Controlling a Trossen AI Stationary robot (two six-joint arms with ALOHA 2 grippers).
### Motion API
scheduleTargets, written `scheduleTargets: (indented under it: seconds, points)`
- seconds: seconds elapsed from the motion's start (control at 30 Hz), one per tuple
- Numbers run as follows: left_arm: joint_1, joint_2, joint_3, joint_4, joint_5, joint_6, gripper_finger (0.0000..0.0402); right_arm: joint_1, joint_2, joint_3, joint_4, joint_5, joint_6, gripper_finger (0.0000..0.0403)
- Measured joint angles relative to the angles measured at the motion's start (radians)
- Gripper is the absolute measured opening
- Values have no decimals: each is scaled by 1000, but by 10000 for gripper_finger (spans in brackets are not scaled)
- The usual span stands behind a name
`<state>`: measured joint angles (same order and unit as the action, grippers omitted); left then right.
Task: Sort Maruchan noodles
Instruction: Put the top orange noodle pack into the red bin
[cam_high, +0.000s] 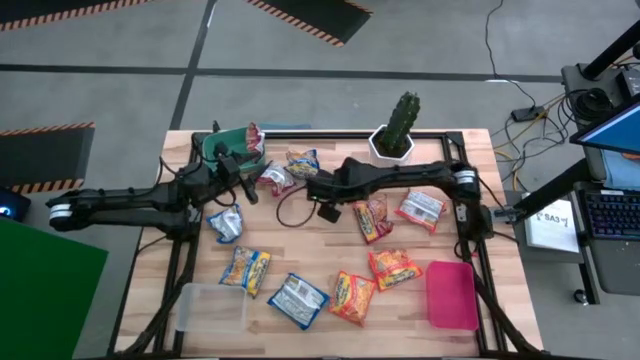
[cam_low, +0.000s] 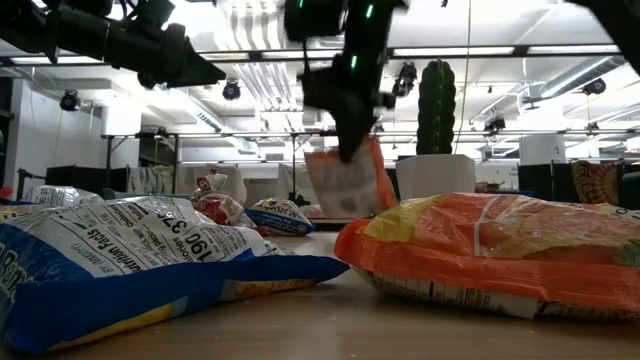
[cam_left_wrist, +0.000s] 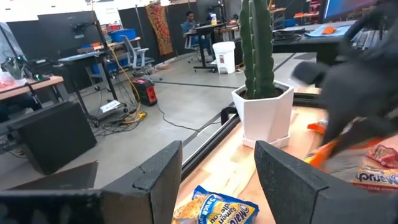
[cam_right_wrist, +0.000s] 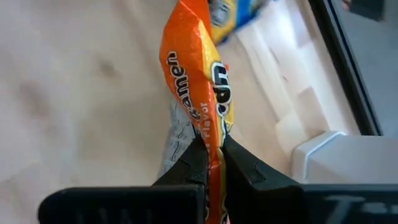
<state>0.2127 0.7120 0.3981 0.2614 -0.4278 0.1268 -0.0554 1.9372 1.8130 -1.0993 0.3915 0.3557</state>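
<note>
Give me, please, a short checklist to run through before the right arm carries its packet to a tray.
1. Right gripper jaws shut on the orange crinkly plastic noodle packet: ok.
2. Packet lifted off the wooden table: ok, it hangs free in the low view.
3. Grip at the packet's edge only, so it may slip: cannot tell.
4. Pink plastic tray bare and ready: ok.
5. Left gripper open, empty, near the green plastic tray: ok.
6. Green cactus in its white pot off the path: cannot tell.
</note>
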Motion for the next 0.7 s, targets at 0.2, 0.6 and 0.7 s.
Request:
scheduleTargets:
  seconds: [0.2, 0.6, 0.7]
  points:
    - [0, 1, 0, -38, 1, -57, 185, 98, -137, -18, 1, -33, 20, 13]
    - [-75, 3, 0, -54, 132, -227, 185, 255, -457, -230, 0, -137, 69, 13]
    - [-88, 4, 0, -53, 132, -238, 185, 267, -550, -305, 12, -137, 102, 13]
